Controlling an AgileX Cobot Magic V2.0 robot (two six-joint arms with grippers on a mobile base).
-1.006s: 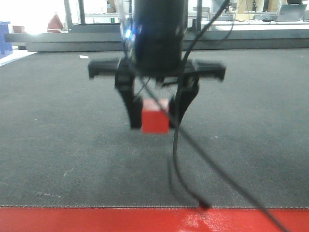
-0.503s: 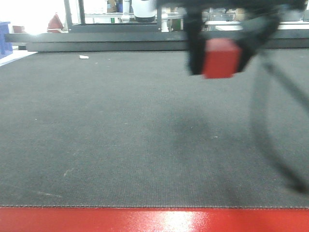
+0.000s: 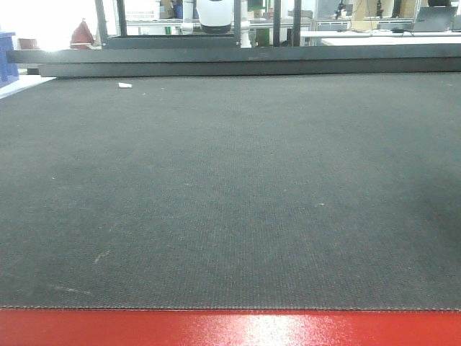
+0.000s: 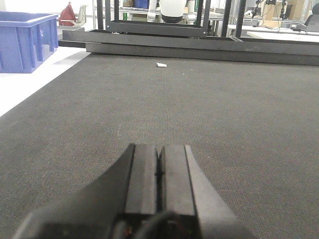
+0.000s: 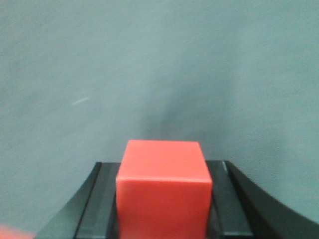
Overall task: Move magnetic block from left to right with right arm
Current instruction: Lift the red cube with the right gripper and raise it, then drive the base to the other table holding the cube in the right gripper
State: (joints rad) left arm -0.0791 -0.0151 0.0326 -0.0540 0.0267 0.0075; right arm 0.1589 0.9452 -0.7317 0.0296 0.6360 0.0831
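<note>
Clamping magnetic block (image 5: 163, 191), right hand (image 5: 162, 172) — block's bottom edge cropped, left hand (image 4: 158, 150) closed, empty.

light: even, far background blown out; glare: red strip (image 3: 274, 328); focus: right wrist soft, magnetic block (image 5: 163, 191) fuzzy-edged

Hand (image 5: 162, 172) and block (image 5: 163, 194) outside front view

I was looking at what appeared to be a robotics lab or workshop. A wide dark grey mat (image 3: 230, 187) covered the work surface, backed by black metal framing (image 4: 159, 27). A blue plastic crate (image 4: 25, 40) sat at one side, and white desks (image 3: 360, 36) stood in the bright background.
</note>
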